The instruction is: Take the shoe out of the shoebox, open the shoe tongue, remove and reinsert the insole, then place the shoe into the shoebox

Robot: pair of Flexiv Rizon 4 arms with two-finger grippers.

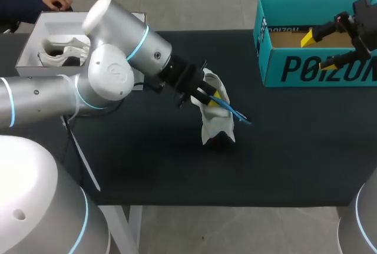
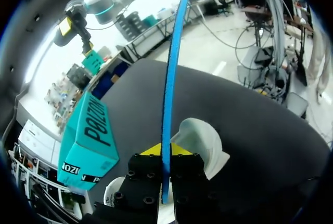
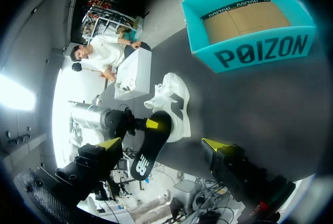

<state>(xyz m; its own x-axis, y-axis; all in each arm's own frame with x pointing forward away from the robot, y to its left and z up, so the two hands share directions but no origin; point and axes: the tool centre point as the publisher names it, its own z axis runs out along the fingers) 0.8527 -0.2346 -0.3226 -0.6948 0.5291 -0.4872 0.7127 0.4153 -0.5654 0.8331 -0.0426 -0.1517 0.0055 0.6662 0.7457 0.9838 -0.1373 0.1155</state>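
Nearest, the left jaws were clenched on the insole (image 2: 168, 104), pinching one end so that the long blue strip stuck out ahead of them, edge-on and unsupported. Seen from the right wrist, its black top face showed. The white shoe (image 1: 215, 125) lay on the dark counter (image 1: 147, 165) just under and beside those jaws, with nothing holding it. I could not tell whether the insole touched it.

The likeliest trouble was at reinsertion. With the shoe loose on the counter, a push from the insole could slide or tip it rather than go into the opening. The insole, gripped only at one end, could bend and catch on the collar or tongue. A thin pinch like that might also let it twist or slip free.

Farther off, the teal shoebox (image 1: 263, 48) stood open near the counter's far right edge, holding nothing but its bare cardboard floor. The right jaws hung released over its near wall, spread wide with nothing between them. They were well apart from the shoe, so in my judgement they gave it no bracing.

At the far left stood a white box (image 1: 26, 53) with a second shoe (image 1: 62, 53) lying inside it.
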